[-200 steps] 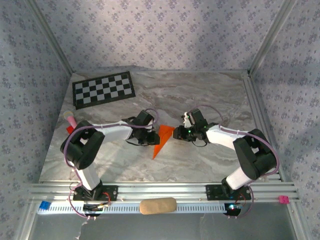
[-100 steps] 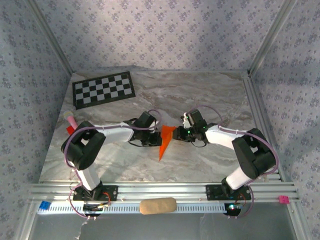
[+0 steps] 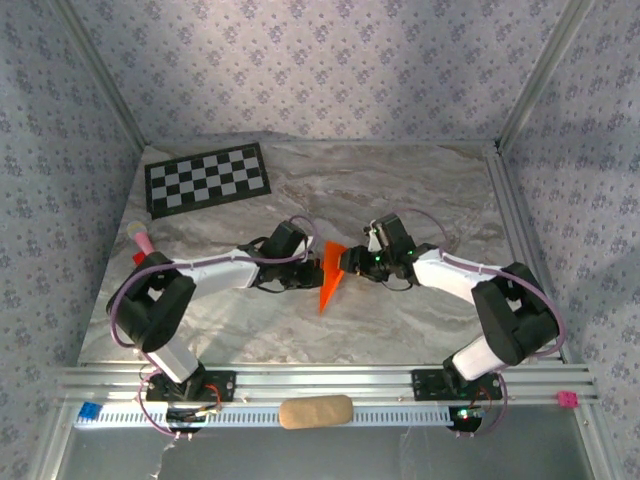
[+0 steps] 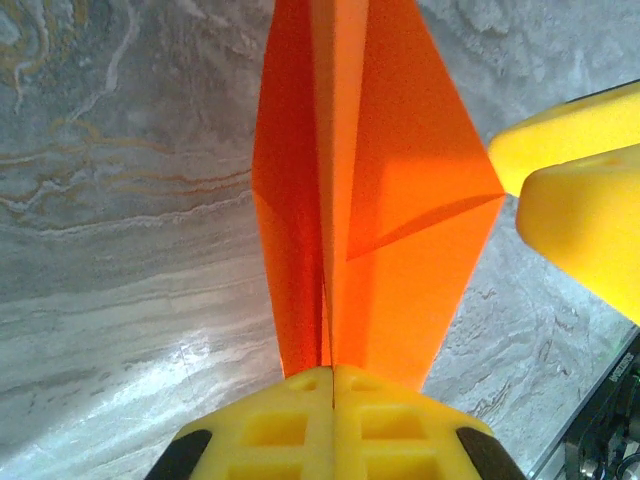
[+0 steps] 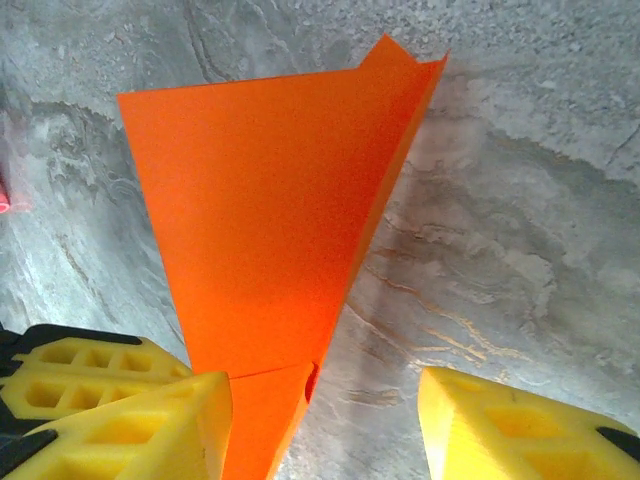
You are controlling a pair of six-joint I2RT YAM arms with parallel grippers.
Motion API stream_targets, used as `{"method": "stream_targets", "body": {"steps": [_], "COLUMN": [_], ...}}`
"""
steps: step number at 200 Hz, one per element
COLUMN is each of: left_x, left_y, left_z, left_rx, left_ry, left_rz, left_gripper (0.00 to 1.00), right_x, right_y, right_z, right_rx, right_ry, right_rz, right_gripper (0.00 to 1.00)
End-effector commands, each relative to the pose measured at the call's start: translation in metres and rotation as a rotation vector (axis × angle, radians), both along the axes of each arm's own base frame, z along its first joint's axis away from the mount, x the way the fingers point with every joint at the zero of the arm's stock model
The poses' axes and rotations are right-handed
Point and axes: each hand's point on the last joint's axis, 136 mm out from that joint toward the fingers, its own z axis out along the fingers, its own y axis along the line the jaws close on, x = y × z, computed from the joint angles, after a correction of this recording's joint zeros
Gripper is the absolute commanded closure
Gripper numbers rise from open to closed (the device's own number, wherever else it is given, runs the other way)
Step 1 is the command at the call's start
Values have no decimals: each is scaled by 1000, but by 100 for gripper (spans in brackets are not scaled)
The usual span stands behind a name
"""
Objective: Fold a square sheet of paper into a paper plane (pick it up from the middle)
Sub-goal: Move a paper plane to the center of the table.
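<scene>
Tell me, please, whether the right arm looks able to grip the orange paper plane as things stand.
Probably yes: the right gripper stands open with the paper plane between its fingers and nothing in the way. The left gripper is shut on it.

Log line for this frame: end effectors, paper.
left end effector: shut on paper plane | right end effector: open | stage: dart folded

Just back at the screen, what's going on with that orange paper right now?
The left hand is shut on the paper plane, a narrow orange dart with a centre crease, held near the middle of the marble table. The right hand sits right beside the paper with its fingers apart, not gripping it.
</scene>
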Motion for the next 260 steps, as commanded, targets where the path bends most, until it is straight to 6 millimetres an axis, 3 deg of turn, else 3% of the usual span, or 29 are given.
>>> {"method": "stream_targets", "body": {"steps": [1,26,65,119,218,260], "left_x": [-1,-1,-2,-6,-6,-4], "left_y": [0,0,0,-4,-8,-11], "left_z": [4,4,1,-4,-9,-11], "left_rx": [-2,8,36,45,63,53], "left_ry": [-22,-31,-38,-24,-9,-4], "left_rz": [8,10,14,-3,-19,-13], "left_gripper": [99,99,99,94,80,78], "right_x": [2,2,-1,-3,-2,-2], "right_y": [5,7,9,17,17,19], "right_z": [2,-10,-26,-30,-35,-34], "right_rx": [-14,-38,-47,19,41,59], "right_ry": [41,76,125,142,154,160], "right_rz": [-14,-14,-22,-2,-5,-3], "right_gripper": [46,50,66,87,92,92]}}
